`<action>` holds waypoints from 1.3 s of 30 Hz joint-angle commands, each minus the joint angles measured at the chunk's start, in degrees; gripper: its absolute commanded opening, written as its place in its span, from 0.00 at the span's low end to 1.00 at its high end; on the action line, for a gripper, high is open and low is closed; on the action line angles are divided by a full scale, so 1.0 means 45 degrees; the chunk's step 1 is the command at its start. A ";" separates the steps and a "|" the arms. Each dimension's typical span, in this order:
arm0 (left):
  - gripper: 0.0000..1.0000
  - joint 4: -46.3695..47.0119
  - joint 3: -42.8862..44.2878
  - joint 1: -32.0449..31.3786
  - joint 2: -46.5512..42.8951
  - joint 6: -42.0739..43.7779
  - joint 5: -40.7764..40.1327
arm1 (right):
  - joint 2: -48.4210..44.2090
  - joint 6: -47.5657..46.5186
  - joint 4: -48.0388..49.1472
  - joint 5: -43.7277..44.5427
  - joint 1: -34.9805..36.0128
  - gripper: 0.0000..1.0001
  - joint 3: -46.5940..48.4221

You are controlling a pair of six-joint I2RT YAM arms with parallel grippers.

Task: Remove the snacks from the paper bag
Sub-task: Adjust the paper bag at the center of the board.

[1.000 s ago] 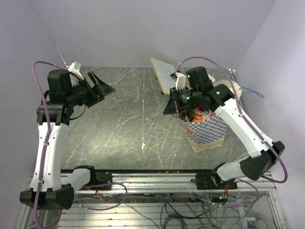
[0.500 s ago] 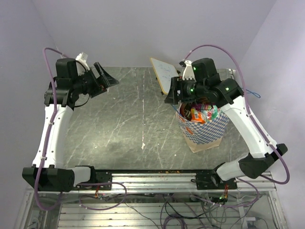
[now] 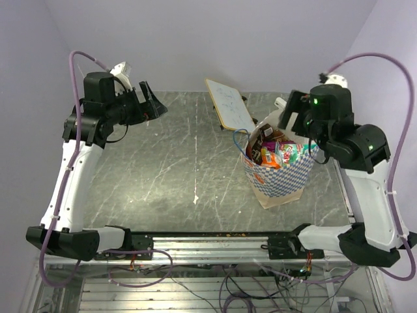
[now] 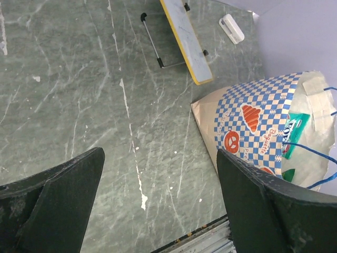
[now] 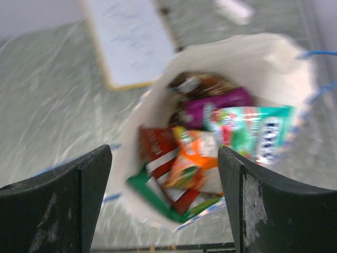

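Snacks [image 5: 190,157] heaped inside standing paper bag [image 3: 283,179]; right fingers [image 5: 50,205] spread wide above it, empty; left fingers [image 4: 52,205] wide apart, empty, over tabletop [image 3: 182,163].

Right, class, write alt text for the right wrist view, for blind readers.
Looking down into an open paper bag packed with snacks in red, orange, green, magenta and teal. The right gripper is open and empty, its fingers framing the bag; a white board lies beyond.
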 commanded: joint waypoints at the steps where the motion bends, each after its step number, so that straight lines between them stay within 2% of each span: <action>1: 0.98 -0.0183 0.0250 0.0083 0.0117 0.0232 -0.0164 | 0.0992 0.1433 -0.1818 0.4575 -0.1918 0.82 0.0547; 4: 0.98 0.0006 -0.0018 0.0084 0.0079 0.0068 0.0162 | 0.0836 0.0444 -0.0460 0.2654 -0.5065 0.82 -0.0638; 6: 0.98 -0.0012 -0.0059 0.0083 0.0078 0.0035 0.0231 | 0.0759 0.0151 0.0264 0.1376 -0.6429 0.82 -0.1348; 9: 0.98 -0.0021 0.0066 0.0082 0.0116 0.0064 0.0260 | 0.0831 0.0046 0.0831 -0.0360 -0.8683 0.89 -0.2208; 11: 0.98 0.0063 0.0029 0.0083 0.0133 0.0046 0.0386 | 0.0743 -0.0058 0.1455 -0.2201 -1.0312 0.91 -0.2951; 14: 0.98 0.0085 -0.0117 -0.0006 0.0055 0.0028 0.0681 | 0.0083 -0.0024 0.3796 -0.5087 -1.2526 0.92 -0.4559; 16: 0.99 -0.0051 -0.0041 -0.0234 -0.0061 0.0234 0.0433 | -0.0168 0.0556 0.5472 -0.6943 -1.3566 0.87 -0.5504; 21: 0.99 -0.0148 0.0285 -0.0499 -0.0136 0.0625 -0.0074 | 0.0400 0.2094 0.8186 -1.0131 -1.4235 0.69 -0.6722; 24: 0.99 -0.0193 0.0348 -0.0532 -0.0198 0.0834 -0.0282 | 0.0511 0.2911 0.9577 -1.1373 -1.4382 0.66 -0.7175; 28: 0.99 -0.0425 0.0340 -0.0869 -0.0321 0.1308 -0.1030 | 0.0556 0.3602 1.0510 -1.1649 -1.4538 0.67 -0.7576; 31: 0.99 -0.0471 0.0467 -0.1172 -0.0190 0.1561 -0.1426 | 0.0613 0.4416 1.1534 -1.2191 -1.4674 0.51 -0.8065; 32: 0.99 -0.0443 0.0525 -0.1260 -0.0116 0.1652 -0.1480 | 0.0594 0.4613 1.1937 -1.2277 -1.4677 0.49 -0.8236; 39: 0.99 -0.0628 0.1009 -0.2236 0.0236 0.2497 -0.2558 | 0.1106 0.5053 1.3674 -1.2831 -1.4699 0.47 -0.8802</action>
